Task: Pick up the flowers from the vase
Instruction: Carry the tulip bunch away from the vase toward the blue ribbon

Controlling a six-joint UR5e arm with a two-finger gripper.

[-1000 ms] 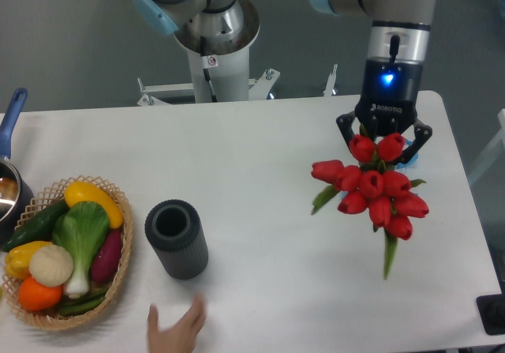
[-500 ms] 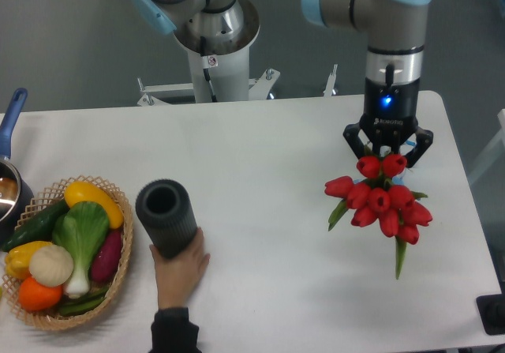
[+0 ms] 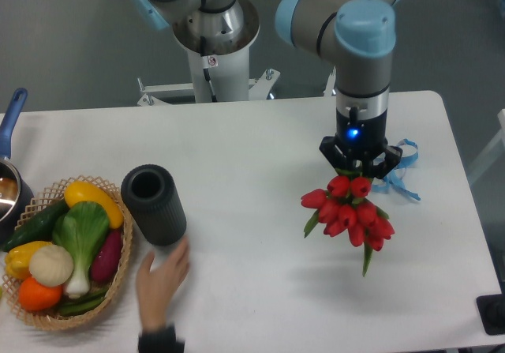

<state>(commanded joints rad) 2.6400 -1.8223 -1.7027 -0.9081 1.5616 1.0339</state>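
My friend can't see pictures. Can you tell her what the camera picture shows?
A robot arm's hand holds a bunch of red flowers above a white table. At the left, a person's hand touches the dark grey vase beside a basket of vegetables.

Bright, even light, faint soft shadows; the picture looks slightly soft.

A robotics lab: pedestal-mounted arm base (image 3: 215,29) behind a white table (image 3: 260,140), plain grey wall.
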